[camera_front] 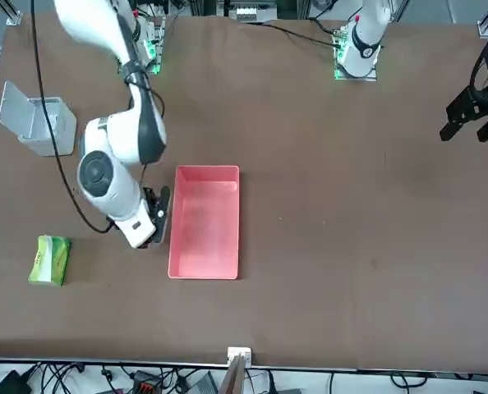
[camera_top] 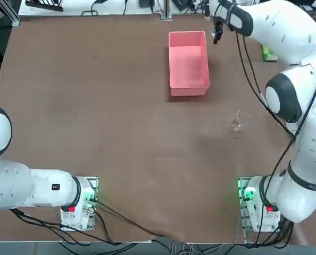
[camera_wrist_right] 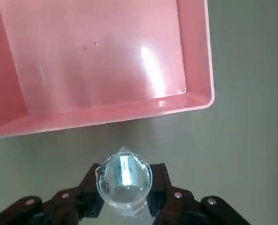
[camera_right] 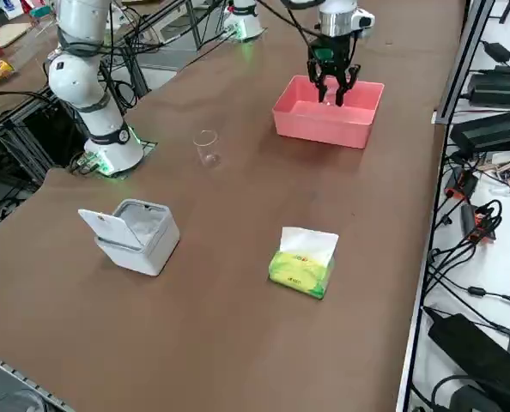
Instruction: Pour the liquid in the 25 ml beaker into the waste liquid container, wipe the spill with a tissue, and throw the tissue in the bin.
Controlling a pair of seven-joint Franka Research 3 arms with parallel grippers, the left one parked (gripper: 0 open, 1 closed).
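**A:** Where's the 25 ml beaker (camera_wrist_right: 124, 182)?

**B:** In the right gripper (camera_wrist_right: 125, 187), upright, with one finger clamped on each side of its glass wall. The wrist view looks down into its mouth, and nothing has tipped yet. It hangs over bare table just beside the waste liquid container (camera_wrist_right: 195, 101), outside the pink tub's near wall rather than above its floor.

**A:** So the pour hasn't begun?

**B:** That's my reading. The step in hand is carrying the beaker to the tub. In the side view the gripper (camera_right: 332, 86) hovers at the tub's (camera_right: 315, 124) rim, and from overhead it sits off the tub's (camera_top: 171, 79) far right corner.

**A:** What does the next move call for?

**B:** I'd bring the beaker over the rim until its lip is clearly above the tub's floor, then roll the wrist slowly so the stream falls inside. Tipping from where it is now would probably wet the table.

**A:** And the rest?

**B:** The green tissue pack (camera_right: 302, 266) with its white tuft and the small grey bin (camera_right: 139, 233), lid open, stand well apart from the tub on the arm's side of the table. A larger clear glass vessel (camera_right: 206, 147) stands alone between the tub and the arm's base. No loose tissue is out yet.
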